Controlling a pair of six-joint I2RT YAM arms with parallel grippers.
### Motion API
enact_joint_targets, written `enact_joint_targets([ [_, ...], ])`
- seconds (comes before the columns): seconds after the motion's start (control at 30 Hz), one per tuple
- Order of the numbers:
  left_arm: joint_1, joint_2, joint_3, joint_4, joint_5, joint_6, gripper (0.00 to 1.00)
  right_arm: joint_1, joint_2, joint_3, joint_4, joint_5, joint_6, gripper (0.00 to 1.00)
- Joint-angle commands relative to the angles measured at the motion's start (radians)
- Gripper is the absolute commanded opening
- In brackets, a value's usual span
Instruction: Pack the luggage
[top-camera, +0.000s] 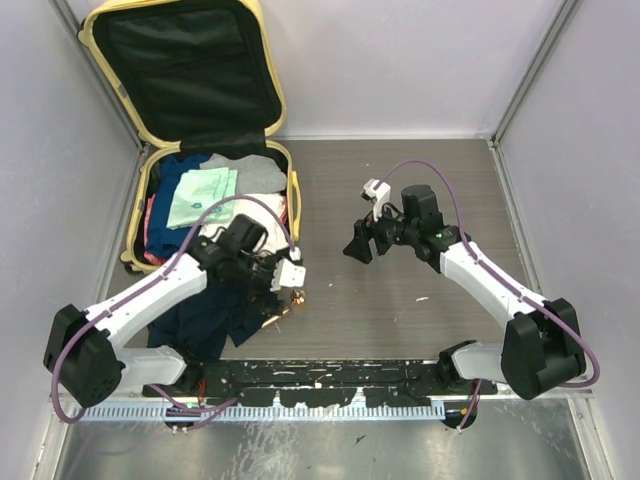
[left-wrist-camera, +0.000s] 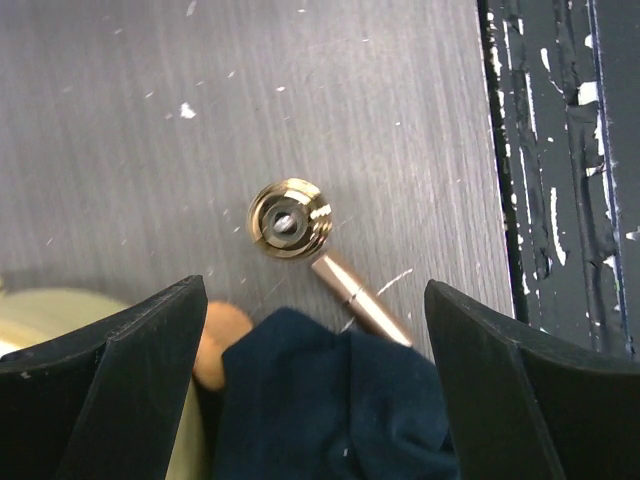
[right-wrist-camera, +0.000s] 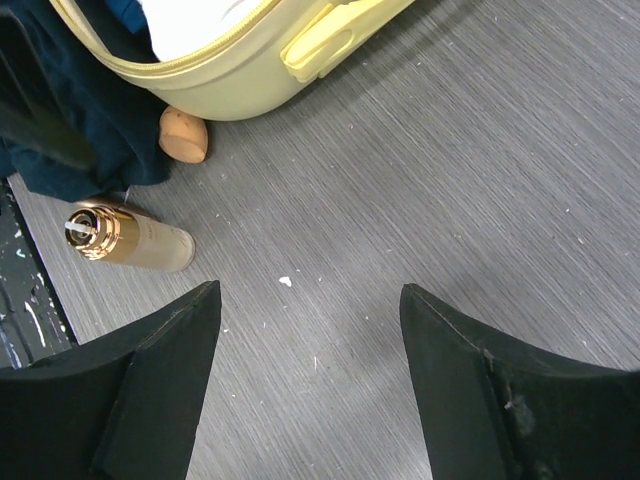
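The suitcase (right-wrist-camera: 260, 95) has a smooth, faintly glossy plastic shell, and its lining (top-camera: 190, 70) is matt black fabric. The bench (right-wrist-camera: 450, 180) is matt grey with a fine, streaky wood-grain look. The bottle (right-wrist-camera: 160, 248) has a frosted body and a shiny gold metallic cap (right-wrist-camera: 88, 228). The navy cloth (left-wrist-camera: 330, 400) looks soft and matt.

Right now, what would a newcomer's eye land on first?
The big pale-yellow suitcase at the far left of the table, lid open, stuffed with clothes. A navy garment lies on the table at its near end, and beside that sits a small gold-capped bottle, just ahead of the open left tool.
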Motion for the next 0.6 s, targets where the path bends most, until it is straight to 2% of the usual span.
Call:
enact_joint_targets([
  [0.0,-0.058,0.031,-0.060,0.252,0.039,-0.005,0.90,-0.007,-0.061,-0.011,0.030,0.011,-0.016,0.76],
  [0.13,-0.089,0.115,-0.079,0.298,0.030,0.007,0.83,-0.026,-0.076,-0.027,0.027,0.010,-0.012,0.76],
  [0.33,-0.118,0.198,-0.107,0.433,-0.034,-0.104,0.68,-0.048,-0.085,-0.031,0.022,0.008,-0.006,0.76],
  [0.4,-0.118,0.213,-0.105,0.451,-0.038,-0.154,0.59,-0.053,-0.090,-0.031,0.016,0.008,-0.010,0.76],
  [0.5,-0.120,0.203,-0.090,0.436,-0.032,-0.208,0.40,-0.056,-0.094,-0.030,0.008,0.008,-0.015,0.76],
  [0.57,-0.120,0.192,-0.033,0.351,-0.033,-0.240,0.29,-0.059,-0.099,-0.028,0.001,0.010,-0.021,0.76],
])
